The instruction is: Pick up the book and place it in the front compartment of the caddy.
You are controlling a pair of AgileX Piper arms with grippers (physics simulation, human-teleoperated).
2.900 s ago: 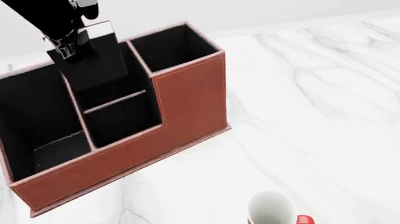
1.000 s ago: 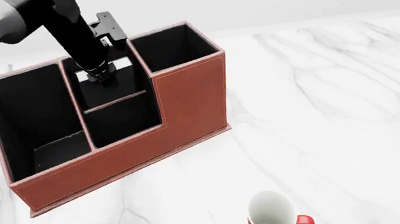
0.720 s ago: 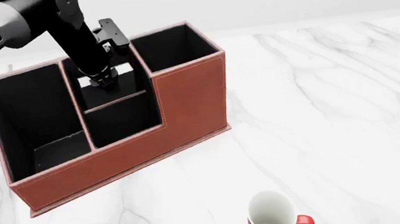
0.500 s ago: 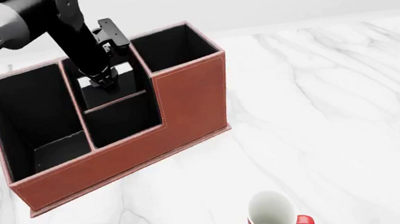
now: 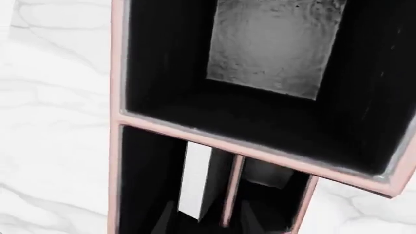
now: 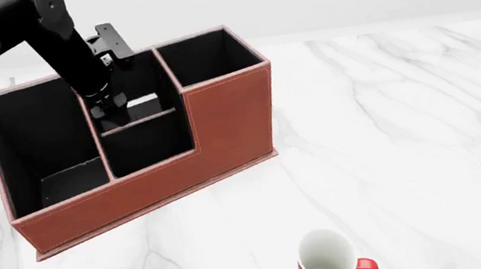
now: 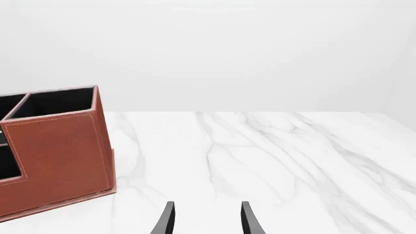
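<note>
Left gripper (image 6: pixel 111 111) is above the big reddish-brown leather-look caddy (image 6: pixel 225 119), over the middle slot. I can't tell whether it's clamped or let go: its tip is black on the black lining in both front and left wrist views.

The thin black book with a white page edge (image 6: pixel 147 105) stands near upright in that slot, just behind the low inner divider. From the front cam it looks to be in the rear pocket, not the lower front one behind the stepped wall, but I can't be sure. In the wrist cam the page edge (image 5: pixel 195 180) runs alongside a pinkish partition.

To do this step well, imo:
- confirm which pocket first
- keep the book vertical and parallel to the divider
- lift straight, no sideways drag on the walls
- open only once the bottom edge is seated

Right gripper (image 7: pixel 204 222) is parked low over the white marble desk (image 6: pixel 386 123), fingers apart, holding nothing.

Count:
- 1 book
- 1 caddy w/ 4 visible compartments
- 1 white mug with red pattern and handle (image 6: pixel 330 268)
- 2 arms
</note>
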